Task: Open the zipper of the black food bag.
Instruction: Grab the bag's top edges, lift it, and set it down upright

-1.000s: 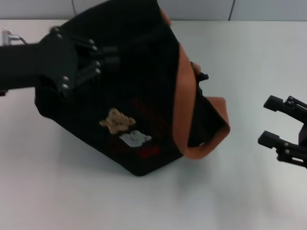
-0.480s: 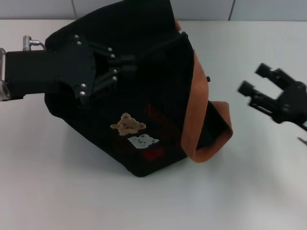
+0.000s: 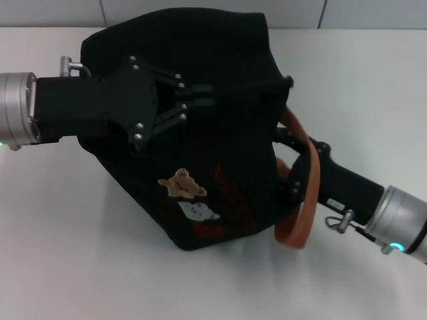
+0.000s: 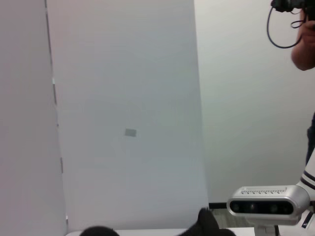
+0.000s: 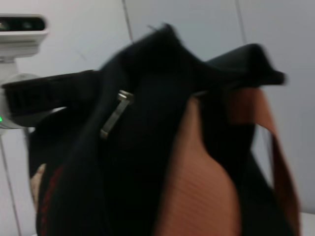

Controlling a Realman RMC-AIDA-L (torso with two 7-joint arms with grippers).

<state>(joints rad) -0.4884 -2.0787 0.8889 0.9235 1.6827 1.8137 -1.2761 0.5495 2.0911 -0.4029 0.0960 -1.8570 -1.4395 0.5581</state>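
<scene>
The black food bag (image 3: pixel 227 133) stands tilted on the white table, its bear patch (image 3: pixel 181 183), white patch (image 3: pixel 198 211) and red label (image 3: pixel 210 230) facing me. My left gripper (image 3: pixel 203 95) reaches in from the left and is shut on the fabric at the bag's top. My right gripper (image 3: pixel 288 163) presses in at the bag's right side, under the brown-orange strap (image 3: pixel 307 193), which hides part of it. The right wrist view shows the bag (image 5: pixel 147 162) close up, with the zipper's grey pull tab (image 5: pixel 114 117) hanging along a seam. I cannot make out the zipper in the head view.
The white table (image 3: pixel 100 267) runs all round the bag, with a tiled wall behind. The left wrist view looks at a wall, a white camera unit (image 4: pixel 268 205) and a person's arm (image 4: pixel 302 44) in a corner.
The left gripper has carried the bag's top to the right. The right arm swung in from the far right to the bag's side, under the strap.
</scene>
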